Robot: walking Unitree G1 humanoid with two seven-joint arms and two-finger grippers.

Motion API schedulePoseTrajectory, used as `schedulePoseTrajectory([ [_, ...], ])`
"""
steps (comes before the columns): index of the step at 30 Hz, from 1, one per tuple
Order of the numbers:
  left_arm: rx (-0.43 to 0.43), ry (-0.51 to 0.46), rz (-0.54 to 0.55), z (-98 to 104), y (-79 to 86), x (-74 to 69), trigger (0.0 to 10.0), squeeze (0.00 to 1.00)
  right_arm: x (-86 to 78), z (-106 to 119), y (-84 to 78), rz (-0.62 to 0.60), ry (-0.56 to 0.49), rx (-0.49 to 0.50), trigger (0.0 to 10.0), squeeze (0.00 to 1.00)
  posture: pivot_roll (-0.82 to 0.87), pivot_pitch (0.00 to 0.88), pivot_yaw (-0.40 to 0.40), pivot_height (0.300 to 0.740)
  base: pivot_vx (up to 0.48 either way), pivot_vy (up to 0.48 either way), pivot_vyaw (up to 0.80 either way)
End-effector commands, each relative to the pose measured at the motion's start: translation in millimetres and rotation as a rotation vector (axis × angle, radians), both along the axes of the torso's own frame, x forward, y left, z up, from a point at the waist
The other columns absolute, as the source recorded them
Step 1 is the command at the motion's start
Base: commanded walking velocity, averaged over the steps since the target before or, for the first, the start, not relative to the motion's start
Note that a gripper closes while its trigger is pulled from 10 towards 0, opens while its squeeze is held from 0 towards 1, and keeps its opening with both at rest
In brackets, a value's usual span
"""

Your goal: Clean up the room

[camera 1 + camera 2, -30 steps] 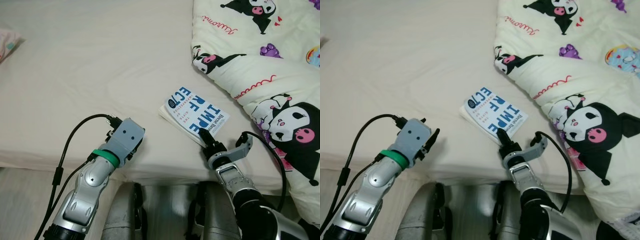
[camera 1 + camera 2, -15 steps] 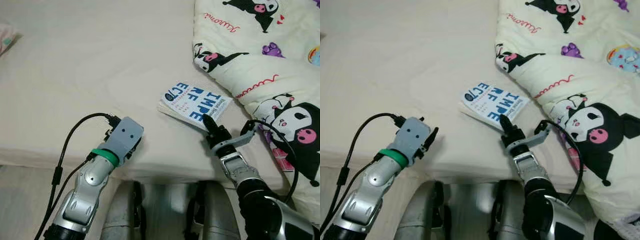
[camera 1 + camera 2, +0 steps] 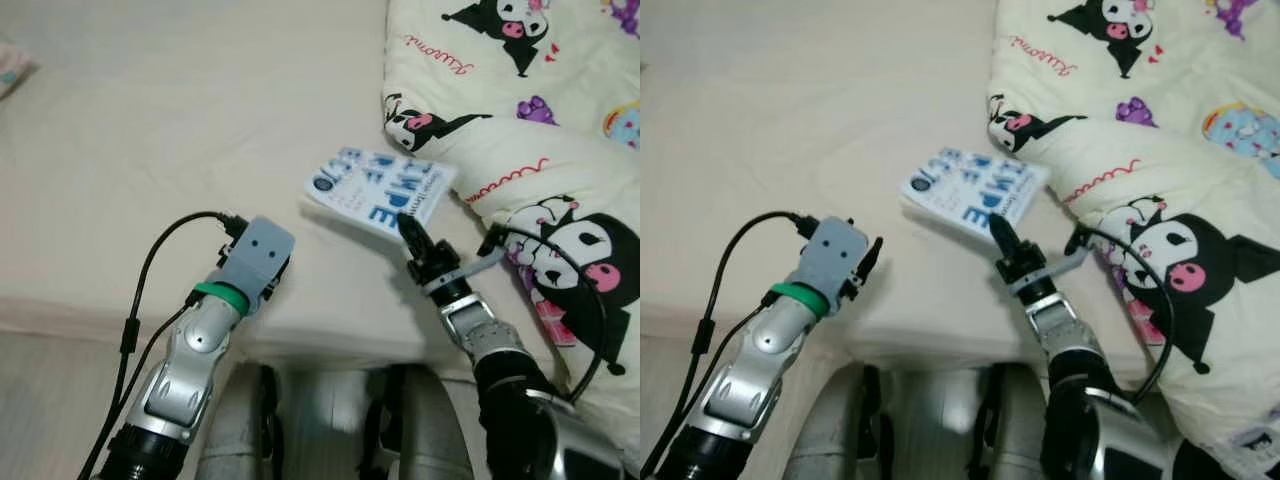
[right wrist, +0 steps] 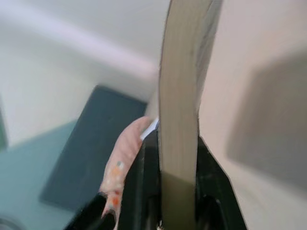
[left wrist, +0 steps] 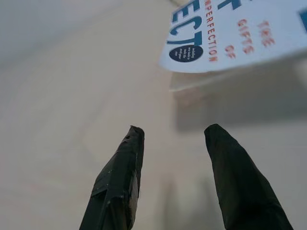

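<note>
A white paperback book with blue and orange lettering is lifted off the cream bed sheet, casting a shadow under it. My right gripper is shut on the book's near edge; the right wrist view has the book's page block clamped between both black fingers. My left gripper hovers open over the sheet near the bed's front edge, left of the book, holding nothing. Its silver wrist sits about a hand's width from the book.
A cream quilt printed with black cartoon characters is bunched on the bed's right side, close behind the book. A pale pillow corner peeks in at the far left. The bed's front edge runs below my arms, with pale floor beneath.
My right gripper has raised the book off the sheet and carried it up and leftward, tilting it. The left arm shifted slightly towards the book.
</note>
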State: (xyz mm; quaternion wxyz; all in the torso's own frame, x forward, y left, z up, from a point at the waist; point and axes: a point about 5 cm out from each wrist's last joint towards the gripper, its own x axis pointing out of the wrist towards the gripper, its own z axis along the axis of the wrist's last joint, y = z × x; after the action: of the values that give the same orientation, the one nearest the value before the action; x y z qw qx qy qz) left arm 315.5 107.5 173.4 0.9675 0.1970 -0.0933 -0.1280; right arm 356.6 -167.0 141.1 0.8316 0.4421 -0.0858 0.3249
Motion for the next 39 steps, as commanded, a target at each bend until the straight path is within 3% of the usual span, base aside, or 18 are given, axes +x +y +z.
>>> schedulePoseTrajectory([
  [1,-0.034,-0.018,0.051,3,9.5,2.7,10.0,0.00,-4.4,10,4.6,0.013,-0.077,-0.056,4.3,0.00,0.02,0.149,0.038,0.612,0.000,0.000,0.00],
  [2,-0.052,-0.064,0.098,14,17.3,7.1,10.0,0.00,-8.2,21,5.1,-0.044,-0.130,-0.134,10.0,0.00,0.00,0.134,0.026,0.612,0.000,0.000,0.00],
  [3,-0.052,-0.064,0.098,14,17.3,7.1,10.0,0.00,-8.2,21,5.1,-0.044,-0.130,-0.134,10.0,0.00,0.00,0.134,0.026,0.612,0.000,0.000,0.00],
  [4,-0.071,-0.107,0.159,24,29.5,11.0,10.0,0.00,-13.5,35,4.3,-0.111,-0.186,-0.185,10.0,0.00,-0.01,0.129,0.021,0.612,0.000,0.000,0.00],
  [6,-0.071,-0.107,0.159,24,29.5,11.0,10.0,0.00,-13.5,35,4.3,-0.111,-0.186,-0.185,10.0,0.00,-0.01,0.129,0.021,0.612,0.000,0.000,0.00],
  [8,-0.085,-0.137,0.220,31,42.2,13.5,10.0,0.00,-19.2,48,3.2,-0.178,-0.242,-0.242,10.0,0.00,-0.03,0.116,0.008,0.612,0.000,0.000,0.00],
  [9,-0.098,-0.156,0.285,34,56.7,14.3,10.0,0.00,-24.2,63,3.4,-0.253,-0.298,-0.288,10.0,0.00,-0.04,0.101,-0.006,0.612,0.000,0.000,0.00],
  [10,-0.098,-0.156,0.285,34,56.7,14.3,10.0,0.00,-24.2,63,3.4,-0.253,-0.298,-0.288,10.0,0.00,-0.04,0.101,-0.006,0.612,0.000,0.000,0.00],
  [12,-0.132,-0.165,0.365,34,73.3,14.4,10.0,0.00,-27.0,79,5.7,-0.387,-0.357,-0.390,10.0,0.00,-0.05,0.087,-0.022,0.612,0.000,0.000,0.00],
  [14,-0.132,-0.165,0.365,34,73.3,14.4,10.0,0.00,-27.0,79,5.7,-0.387,-0.357,-0.390,10.0,0.00,-0.05,0.087,-0.022,0.612,0.000,0.000,0.00],
  [15,-0.154,-0.163,0.390,33,76.9,14.5,10.0,0.00,-27.6,83,8.6,-0.450,-0.378,-0.465,10.0,0.00,-0.05,0.080,-0.029,0.612,0.000,0.000,0.00],
  [16,-0.154,-0.163,0.390,33,76.9,14.5,10.0,0.00,-27.6,83,8.6,-0.450,-0.378,-0.465,10.0,0.00,-0.05,0.080,-0.029,0.612,0.000,0.000,0.00],
  [17,-0.173,-0.162,0.400,33,77.0,14.7,10.0,0.00,-27.3,85,12.6,-0.511,-0.406,-0.564,10.0,0.00,-0.05,0.071,-0.036,0.612,0.000,0.000,0.00],
  [18,-0.173,-0.162,0.400,33,77.0,14.7,10.0,0.00,-27.3,85,12.6,-0.511,-0.406,-0.564,10.0,0.00,-0.05,0.071,-0.036,0.612,0.000,0.000,0.00],
  [19,-0.199,-0.166,0.397,33,71.8,15.7,10.0,0.00,-28.1,84,16.3,-0.607,-0.431,-0.671,10.0,0.00,-0.05,0.058,-0.045,0.617,0.000,0.000,0.00],
  [20,-0.206,-0.168,0.392,34,69.3,16.1,10.0,0.00,-28.3,83,16.5,-0.635,-0.426,-0.693,10.0,0.00,-0.05,0.058,-0.045,0.622,0.000,0.000,0.00],
  [30,-0.241,-0.142,0.334,29,50.6,16.7,10.0,0.00,-36.7,69,8.3,-0.787,-0.378,-0.839,10.0,0.00,-0.05,0.054,-0.040,0.667,0.000,0.000,0.00],
  [39,-0.228,-0.131,0.301,26,42.0,16.8,10.0,0.00,-39.5,55,8.5,-0.856,-0.333,-0.866,10.0,0.00,-0.05,0.056,-0.031,0.702,0.000,0.000,0.00],
])
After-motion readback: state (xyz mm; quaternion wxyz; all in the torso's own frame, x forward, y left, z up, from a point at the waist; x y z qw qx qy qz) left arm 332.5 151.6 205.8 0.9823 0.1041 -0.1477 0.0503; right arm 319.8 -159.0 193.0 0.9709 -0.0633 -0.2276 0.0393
